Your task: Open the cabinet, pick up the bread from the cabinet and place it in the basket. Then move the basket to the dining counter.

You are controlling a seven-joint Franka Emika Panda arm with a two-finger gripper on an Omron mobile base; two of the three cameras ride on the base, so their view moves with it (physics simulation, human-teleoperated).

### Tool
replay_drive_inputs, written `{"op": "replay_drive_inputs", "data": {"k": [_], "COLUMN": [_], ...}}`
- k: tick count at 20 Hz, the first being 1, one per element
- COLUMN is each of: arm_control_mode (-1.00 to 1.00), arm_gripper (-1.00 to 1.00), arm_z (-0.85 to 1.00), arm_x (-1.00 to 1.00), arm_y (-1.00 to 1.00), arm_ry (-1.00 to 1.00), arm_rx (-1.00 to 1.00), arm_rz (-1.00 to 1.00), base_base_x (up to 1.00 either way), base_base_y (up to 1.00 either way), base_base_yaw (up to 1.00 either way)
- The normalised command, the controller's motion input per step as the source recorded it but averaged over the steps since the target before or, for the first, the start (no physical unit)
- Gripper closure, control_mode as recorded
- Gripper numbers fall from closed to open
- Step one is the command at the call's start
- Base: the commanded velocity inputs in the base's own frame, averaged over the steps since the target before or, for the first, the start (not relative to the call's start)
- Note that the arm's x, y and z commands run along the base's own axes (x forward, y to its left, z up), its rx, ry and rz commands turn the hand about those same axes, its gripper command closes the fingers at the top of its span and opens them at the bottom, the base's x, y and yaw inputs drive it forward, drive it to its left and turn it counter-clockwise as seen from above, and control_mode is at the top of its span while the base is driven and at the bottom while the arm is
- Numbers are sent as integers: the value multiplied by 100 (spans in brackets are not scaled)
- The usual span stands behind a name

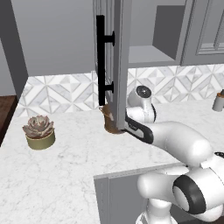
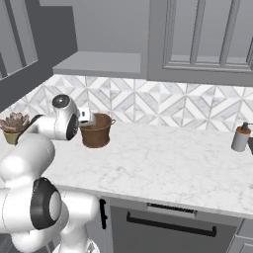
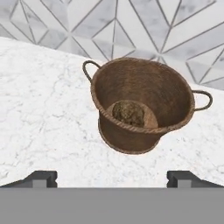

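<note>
Already the first half looks done, judging by where the bread lies. Seen from the left base camera, the grey wall cabinet's glass-paned door with its long black bar handle stands swung out, edge-on, and just behind its lower corner peeks the round brown woven basket on the white marble surface. An olive pot of pinkish succulent sits well to the left of the basket.

From the right base camera, the basket stands upright on the surface, close to the patterned tile backsplash, with the white arm's wrist just beside it on its left; the gripper itself I cannot make out here. A small soap dispenser stands far to the right of the basket.

Through the hand camera, the small rough-crusted brown bread rests on the bottom of the basket, and the gripper is spread wide and empty, its tips short of the basket.

So the step in hand is likely grasping the basket. That calls for bringing the spread jaws over the rim or a loop handle, clamping firmly, and lifting level so the bread stays in.
</note>
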Motion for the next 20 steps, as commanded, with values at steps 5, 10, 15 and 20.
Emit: {"op": "replay_drive_inputs", "data": {"k": [5, 10, 15, 20], "arm_control_mode": [-100, -100, -100, -100], "arm_gripper": [-100, -100, -100, -100], "arm_z": [0, -42, -32, -23], "arm_x": [9, 23, 55, 35], "arm_y": [21, 10, 0, 0], "arm_ry": [6, 0, 0, 0], "arm_rx": [-16, -15, -10, -8], "arm_rz": [13, 6, 2, 2], "base_base_x": [0, 0, 0, 0], "base_base_y": [0, 0, 0, 0], "base_base_yaw": [0, 0, 0, 0]}}
